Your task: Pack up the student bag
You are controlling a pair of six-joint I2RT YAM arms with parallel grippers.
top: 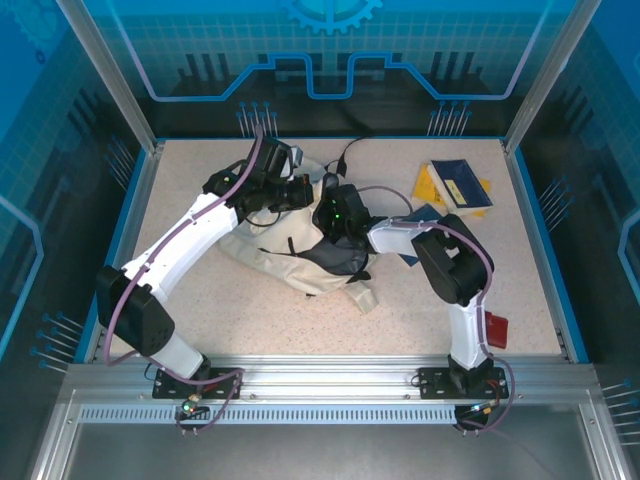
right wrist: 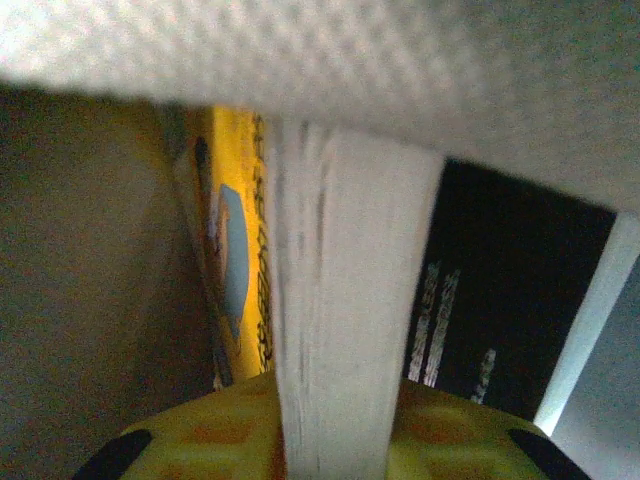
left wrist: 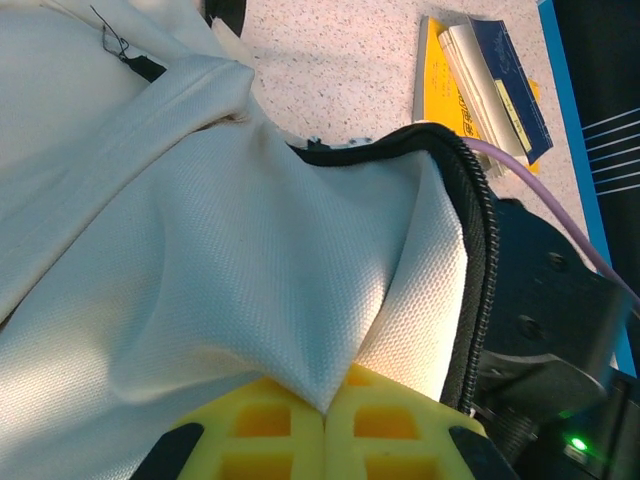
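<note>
left gripper (left wrist: 325,420): pads pressed together, pinching a fold of cream fabric by the black zip edge (left wrist: 478,250)
why left holds: likely lifting the flap so the mouth stays open for the other arm
right gripper (right wrist: 330,450): jaws either side of a book (right wrist: 345,300), pads opening at its white page block, so letting go of it
why right is there: wrist is buried in the opening, seemingly to slot the book inside, spine away from camera
student bag (top: 290,265): lies mid-table, mouth toward the far right, both arms meeting at it
inside bag: yellow cover (right wrist: 235,260) just left of the book, dark cover (right wrist: 490,320) on its right, bag cloth overhead
book stack (top: 455,185): far right of the table (top: 250,320), well apart from the bag, probably waiting to be packed
red item (top: 496,329): beside the right arm's base, too small to identify
hidden: bag mouth covered by both wrists from above; how deep the book sits, can't tell
blurred: right wrist view is dark and soft, cover text unreadable
cut off: bag's far edge under the left arm, straps mostly out of sight
</note>
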